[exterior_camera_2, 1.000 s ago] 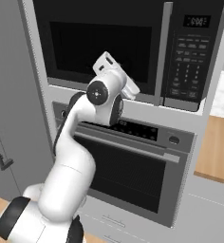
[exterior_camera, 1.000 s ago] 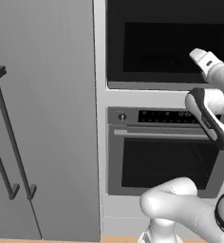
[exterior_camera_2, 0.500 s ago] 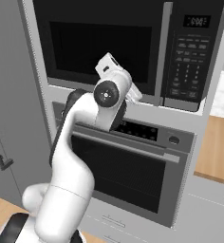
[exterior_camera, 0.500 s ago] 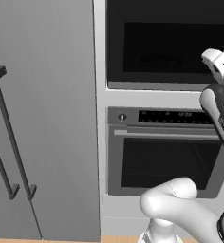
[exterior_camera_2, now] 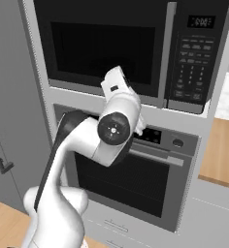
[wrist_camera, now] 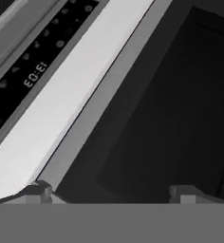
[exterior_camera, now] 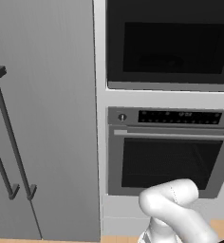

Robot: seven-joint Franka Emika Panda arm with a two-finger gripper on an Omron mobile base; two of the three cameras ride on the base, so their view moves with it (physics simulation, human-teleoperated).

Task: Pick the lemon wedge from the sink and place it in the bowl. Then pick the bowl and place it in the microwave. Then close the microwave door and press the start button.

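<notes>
Built-in appliance wall: tall grey cabinet w/ long handles on the left, oven w/ bar handle below, microwave above it. The microwave door sits flush w/ its frame in both base views, so it's shut; keypad to its right has a lit display.

Arm is raised in front of the oven/microwave seam in the right base view, hand aimed up at the door. In the hand view the gripper has its finger tips well apart w/ nothing between them, so the claw is released and empty, close to the dark door window.

Progress, as a judgement: door closing looks done. The bowl and lemon wedge can't be made out thru the dark glass, so whether they're inside can't be confirmed. Prob. left: move the hand right to the keypad and press start. Display digits too blurred to say if it's running.
</notes>
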